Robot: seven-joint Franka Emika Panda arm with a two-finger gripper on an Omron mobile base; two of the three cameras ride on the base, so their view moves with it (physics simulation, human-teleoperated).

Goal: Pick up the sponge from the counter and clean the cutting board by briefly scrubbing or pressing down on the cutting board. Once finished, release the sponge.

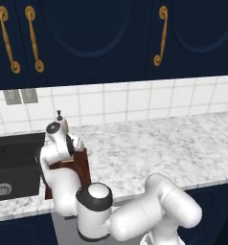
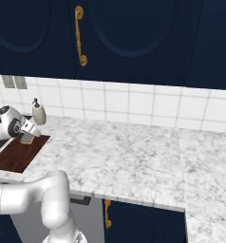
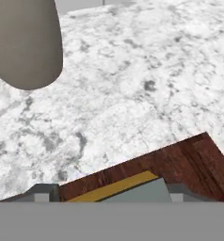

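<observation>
You are looking at wide bare counter (image 2: 134, 156) stretching right of the cutting board (image 2: 15, 154), free for passing. A soap bottle (image 2: 38, 113) is standing just behind the board's far corner, crowding that side. The sink basin (image 1: 13, 165) is lying just left of the board. Upper cabinets (image 1: 111, 38) are hanging well above.

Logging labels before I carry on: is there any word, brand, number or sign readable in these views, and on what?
None can be read.
Soap bottle: plain, no label.
Wall outlets: blank plates.
Cupboard doors: only brass handles.
Sponge and cutting board: no markings visible.
Sink: a faint mark on its wall, too blurred to read.
</observation>
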